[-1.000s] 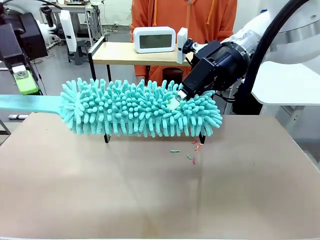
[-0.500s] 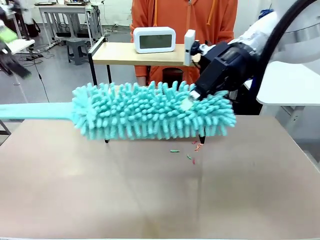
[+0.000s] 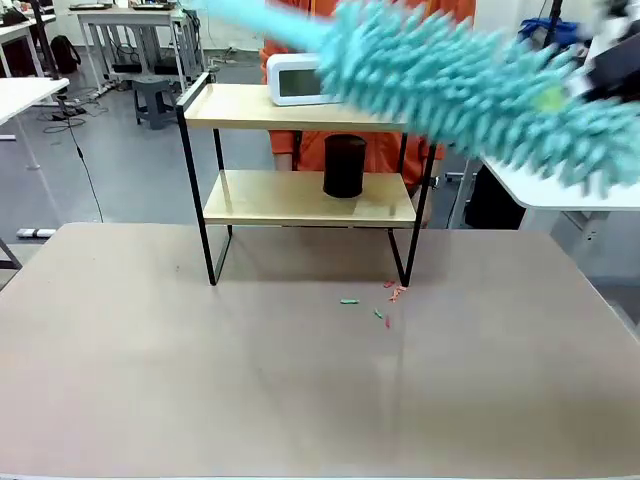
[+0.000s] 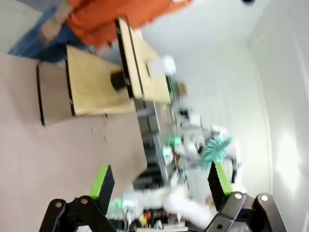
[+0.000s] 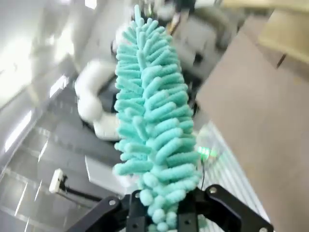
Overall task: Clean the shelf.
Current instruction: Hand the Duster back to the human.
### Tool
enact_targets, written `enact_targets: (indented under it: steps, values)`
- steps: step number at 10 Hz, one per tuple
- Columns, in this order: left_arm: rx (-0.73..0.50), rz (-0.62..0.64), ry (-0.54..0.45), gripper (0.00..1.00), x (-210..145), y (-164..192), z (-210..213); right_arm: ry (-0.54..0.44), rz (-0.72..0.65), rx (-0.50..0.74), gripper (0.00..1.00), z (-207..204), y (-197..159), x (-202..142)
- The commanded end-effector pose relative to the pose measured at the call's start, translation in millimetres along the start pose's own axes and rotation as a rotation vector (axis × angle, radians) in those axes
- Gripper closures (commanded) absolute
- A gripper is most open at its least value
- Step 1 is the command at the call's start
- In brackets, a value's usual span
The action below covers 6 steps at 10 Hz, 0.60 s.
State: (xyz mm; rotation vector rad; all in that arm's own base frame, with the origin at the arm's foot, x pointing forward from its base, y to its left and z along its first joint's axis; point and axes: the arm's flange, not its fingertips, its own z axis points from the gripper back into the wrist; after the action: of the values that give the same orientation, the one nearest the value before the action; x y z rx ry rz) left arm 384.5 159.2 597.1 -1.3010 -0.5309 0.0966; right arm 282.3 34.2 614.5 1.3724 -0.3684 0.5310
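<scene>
Right wrist view: right pincer (image 5: 161, 212) clamped around teal duster (image 5: 154, 130); left pincer (image 4: 159, 186) spread wide.

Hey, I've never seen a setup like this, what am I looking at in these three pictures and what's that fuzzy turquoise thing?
It is a two-armed robot at a tabletop, facing a person in orange. The front picture comes from a fixed camera between the arms. On the tabletop stands a small two-tier shelf holding a white digital clock above and a black cylinder below, with small crumbs in front. The other two pictures come from cameras on the wrists. The right gripper is shut on a turquoise microfibre duster, raised and blurred. The left gripper is open, holding nothing.
</scene>
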Motion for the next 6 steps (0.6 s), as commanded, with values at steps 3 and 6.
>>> enact_targets:
  steps: [3,6]
  values:
    - [0.003,0.013,-0.051,0.00,-5.2,9.5,-15.3,-0.638,-0.079,-0.062,1.00,76.3,-23.8,-72.6]
    - [0.003,0.013,-0.051,0.00,-5.2,9.5,-15.3,-0.787,-0.597,-0.159,1.00,97.4,-109.2,-122.4]
